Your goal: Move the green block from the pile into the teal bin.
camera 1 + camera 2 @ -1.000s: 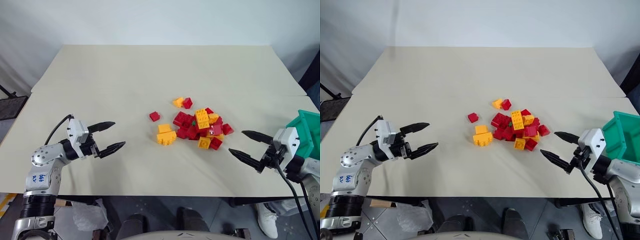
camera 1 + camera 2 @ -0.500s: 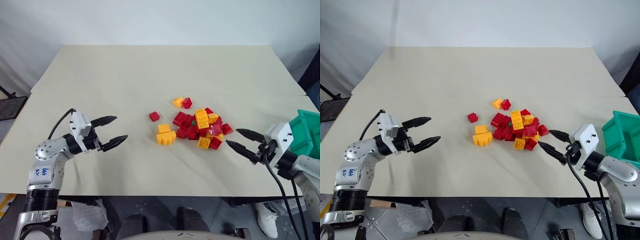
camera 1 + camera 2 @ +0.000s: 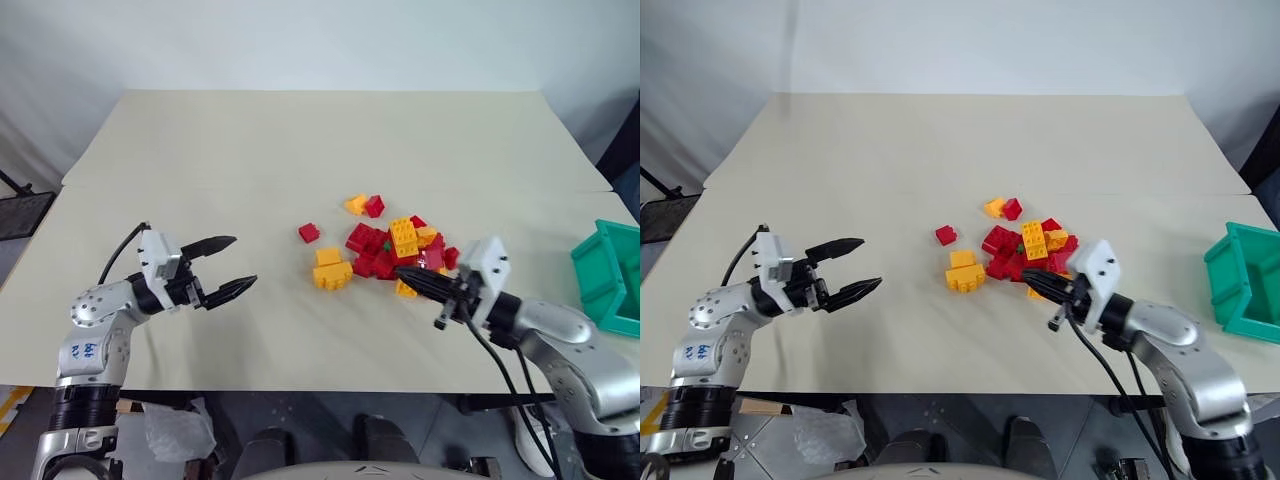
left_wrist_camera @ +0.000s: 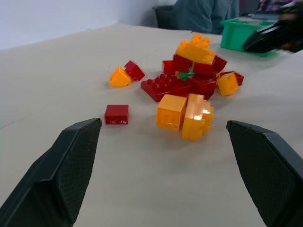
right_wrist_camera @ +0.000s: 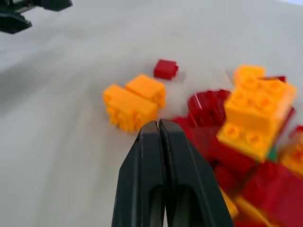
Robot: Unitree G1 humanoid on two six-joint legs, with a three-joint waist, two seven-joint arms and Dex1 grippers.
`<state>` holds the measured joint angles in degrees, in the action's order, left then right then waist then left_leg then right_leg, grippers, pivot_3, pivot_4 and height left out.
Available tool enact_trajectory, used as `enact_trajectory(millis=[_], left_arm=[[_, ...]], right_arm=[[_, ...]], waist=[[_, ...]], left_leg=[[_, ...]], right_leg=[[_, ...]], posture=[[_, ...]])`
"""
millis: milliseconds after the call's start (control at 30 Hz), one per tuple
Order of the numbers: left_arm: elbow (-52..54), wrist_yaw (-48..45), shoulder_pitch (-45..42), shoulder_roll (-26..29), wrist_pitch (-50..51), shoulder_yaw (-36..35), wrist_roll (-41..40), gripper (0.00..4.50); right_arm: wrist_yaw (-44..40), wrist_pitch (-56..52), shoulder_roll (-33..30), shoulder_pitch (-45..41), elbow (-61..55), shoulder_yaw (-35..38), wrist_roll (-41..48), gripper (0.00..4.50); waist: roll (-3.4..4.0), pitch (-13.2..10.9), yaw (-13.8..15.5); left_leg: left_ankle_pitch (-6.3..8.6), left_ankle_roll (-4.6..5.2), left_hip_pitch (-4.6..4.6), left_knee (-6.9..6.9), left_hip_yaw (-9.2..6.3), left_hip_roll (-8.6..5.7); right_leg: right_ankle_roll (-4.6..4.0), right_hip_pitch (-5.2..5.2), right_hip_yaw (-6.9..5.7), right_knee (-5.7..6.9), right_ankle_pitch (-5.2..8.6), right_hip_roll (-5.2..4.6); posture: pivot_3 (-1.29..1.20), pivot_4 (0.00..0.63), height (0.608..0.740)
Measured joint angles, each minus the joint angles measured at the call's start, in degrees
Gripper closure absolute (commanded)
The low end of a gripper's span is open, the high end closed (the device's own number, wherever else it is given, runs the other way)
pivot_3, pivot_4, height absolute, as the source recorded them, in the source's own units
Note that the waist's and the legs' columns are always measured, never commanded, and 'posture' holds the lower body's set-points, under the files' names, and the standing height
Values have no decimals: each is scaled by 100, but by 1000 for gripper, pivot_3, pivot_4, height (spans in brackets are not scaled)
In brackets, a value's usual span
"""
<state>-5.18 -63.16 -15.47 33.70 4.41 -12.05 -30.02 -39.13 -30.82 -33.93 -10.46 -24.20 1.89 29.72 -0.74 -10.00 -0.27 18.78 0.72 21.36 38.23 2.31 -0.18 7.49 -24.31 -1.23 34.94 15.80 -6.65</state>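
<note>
The right claw (image 3: 1032, 275) has its fingers pressed together on nothing, its tip at the near edge of the pile (image 3: 395, 250). Just beyond that tip, the green block (image 3: 386, 244) shows as a mere sliver, mostly buried among red bricks. The teal bin (image 3: 610, 275) stands well off to its right, cut by the frame edge. The left claw (image 3: 228, 265) hangs with fingers apart over bare counter (image 3: 250, 160), far left of the pile.
</note>
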Motion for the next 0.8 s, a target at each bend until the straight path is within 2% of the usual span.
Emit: enact_trajectory(millis=[133, 400, 800], left_arm=[[44, -575, -12, 54, -8, -1, -256, 0], [-41, -1544, -363, 59, -155, 147, -391, 0], [-475, -1650, -679, -68, -231, 203, -347, 0]], right_arm=[[232, -95, 383, -566, 620, -535, -337, 4441], [328, 221, 714, -1260, 1824, -592, -806, 4441], [651, 973, 703, -1699, 3067, -83, -1349, 4441]], waist=[[2, -1, -3], [2, -1, -3], [2, -1, 5]], left_leg=[[0, 0, 2, -1, 0, -1], [2, 4, 11, 2, 10, -7], [3, 8, 12, 9, 16, -7]], right_leg=[[-1, -4, -2, 2, 1, 2], [0, -3, -17, 13, -1, 8], [4, -3, -17, 16, -2, 9]], posture=[[0, 150, 740], [0, 150, 740], [0, 150, 740]])
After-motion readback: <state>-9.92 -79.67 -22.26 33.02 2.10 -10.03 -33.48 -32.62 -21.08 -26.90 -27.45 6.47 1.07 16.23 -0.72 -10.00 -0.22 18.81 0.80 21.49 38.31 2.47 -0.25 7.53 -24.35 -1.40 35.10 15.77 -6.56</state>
